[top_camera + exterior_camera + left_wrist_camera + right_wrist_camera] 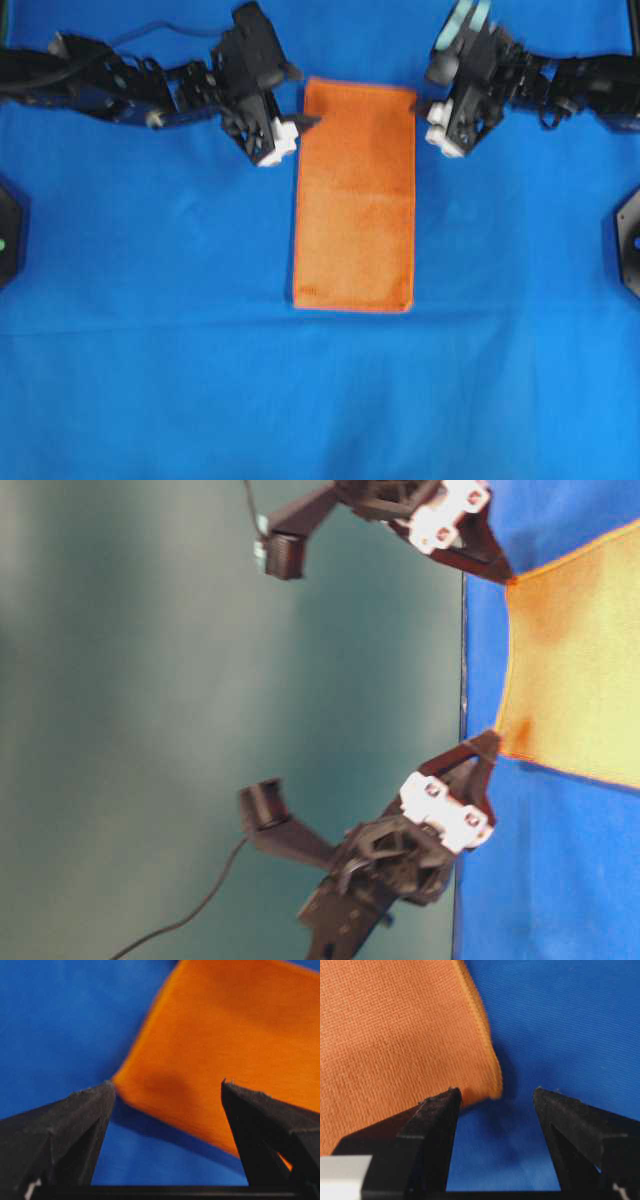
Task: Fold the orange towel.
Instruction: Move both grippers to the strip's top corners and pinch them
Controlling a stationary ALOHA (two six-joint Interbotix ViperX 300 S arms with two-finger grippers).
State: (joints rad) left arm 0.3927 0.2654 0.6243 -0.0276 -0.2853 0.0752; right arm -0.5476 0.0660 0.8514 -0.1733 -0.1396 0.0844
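From overhead, the orange towel (355, 195) lies flat on the blue sheet (150, 350) that covers the tabletop, already folded into a tall narrow rectangle. The left tool (300, 122) sits just beside the towel's upper left corner, and the right tool (422, 105) just beside its upper right corner. Two dark mounts (628, 240) sit at the side edges of this view.

The table-level view is turned on its side: the towel (575, 680) spreads across the blue sheet (540, 880), with one tool's tips (487, 745) at one near corner and the other's (505, 578) at the other.

In the left wrist view, the left tool (167, 1085) has its jaws wide apart, straddling the towel's corner (225, 1045) without clamping it.

In the right wrist view, the right tool (495, 1091) is also spread apart, with the stitched towel corner (395, 1035) between its fingers, ungripped.
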